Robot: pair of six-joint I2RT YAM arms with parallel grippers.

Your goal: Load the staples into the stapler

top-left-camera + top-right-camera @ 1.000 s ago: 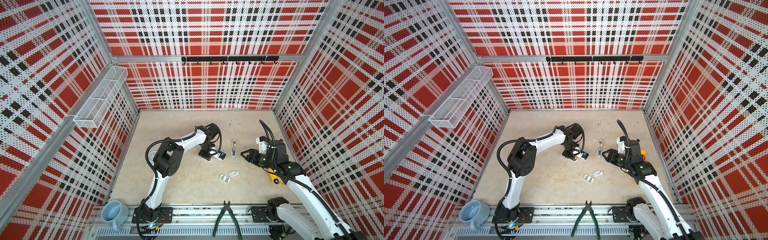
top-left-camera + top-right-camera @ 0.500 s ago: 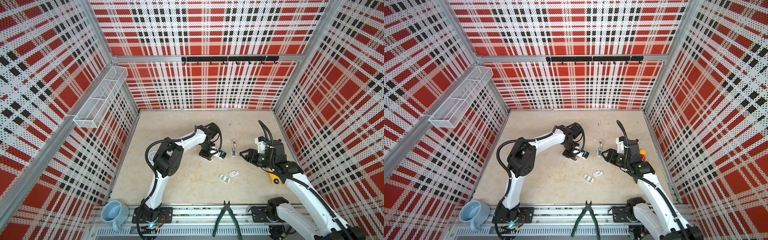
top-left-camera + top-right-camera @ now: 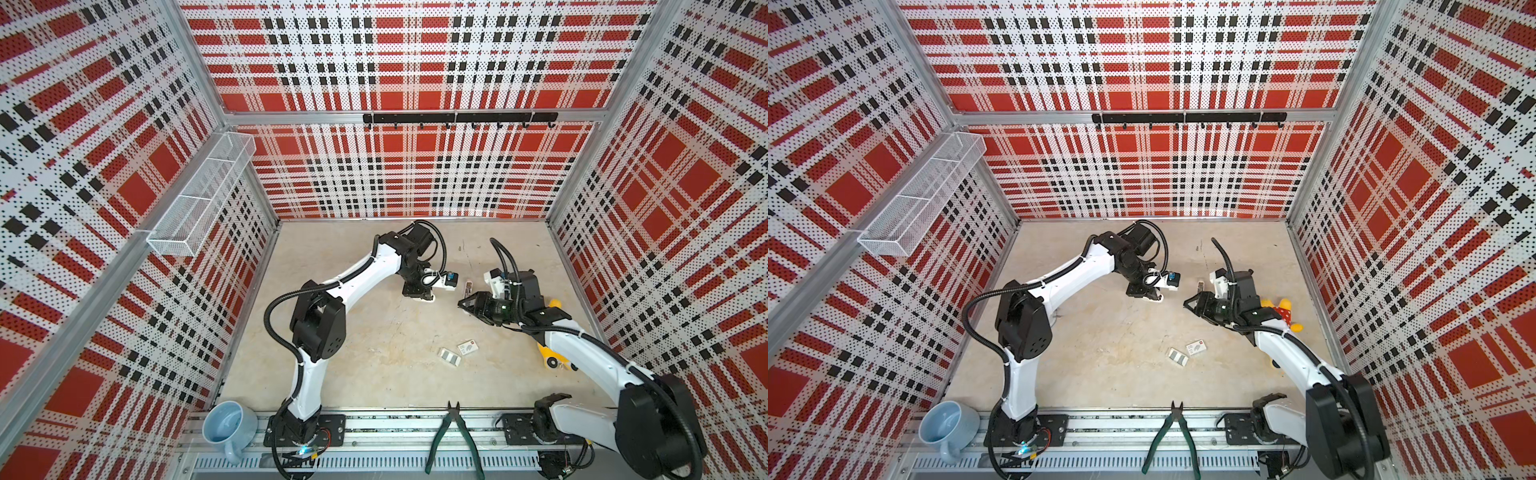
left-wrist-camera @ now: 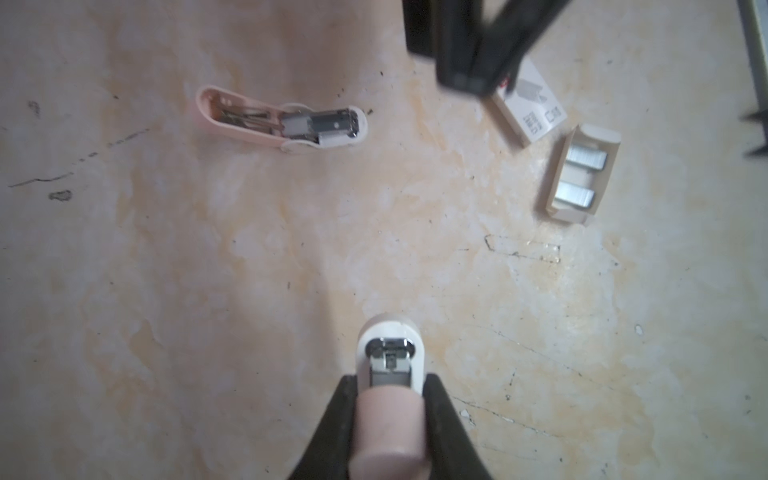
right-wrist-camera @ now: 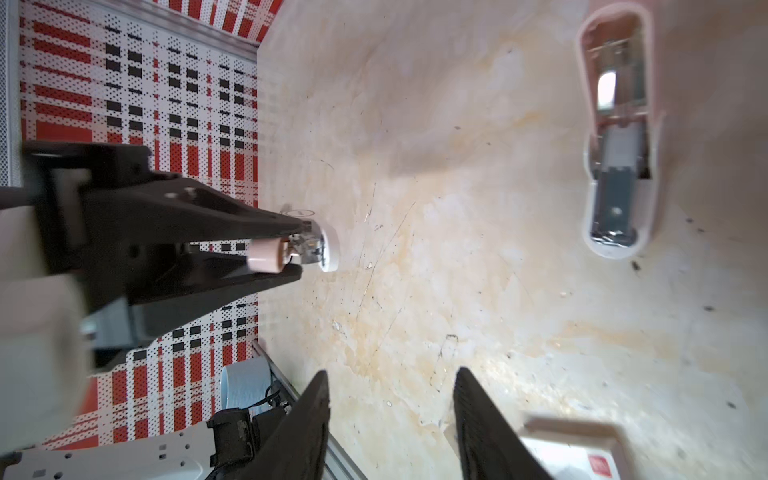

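Currently the cardboard tray (image 4: 599,134) holds two strips of staples (image 4: 587,159).

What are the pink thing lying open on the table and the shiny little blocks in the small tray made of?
The open pink stapler shell looks like smooth matte plastic; the grey channel inside glints like metal. The silvery staple blocks look like bright metal, going by their cold sheen. Their tan tray seems plain cardboard, judging by its folded flaps.
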